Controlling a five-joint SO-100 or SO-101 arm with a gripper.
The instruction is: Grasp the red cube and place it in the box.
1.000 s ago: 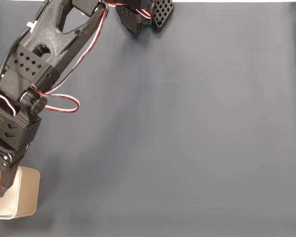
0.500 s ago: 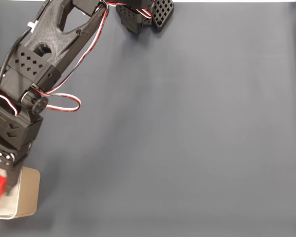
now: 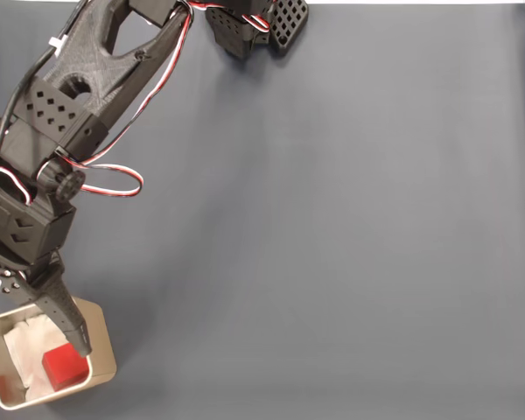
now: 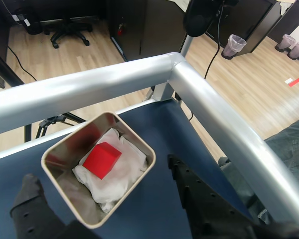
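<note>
Gripper spread, above red cube inside box.

A dark blue table mat covers the tabletop. In the wrist view, a silver metal rail frames the mat's edge, and beyond the rail an office chair stands on wooden flooring.

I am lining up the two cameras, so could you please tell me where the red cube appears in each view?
Fixed view: the red cube sits bottom left, inside the box.
Wrist view: the cube lies left of centre on the box's white lining.
Shared landmark: the box itself.
</note>
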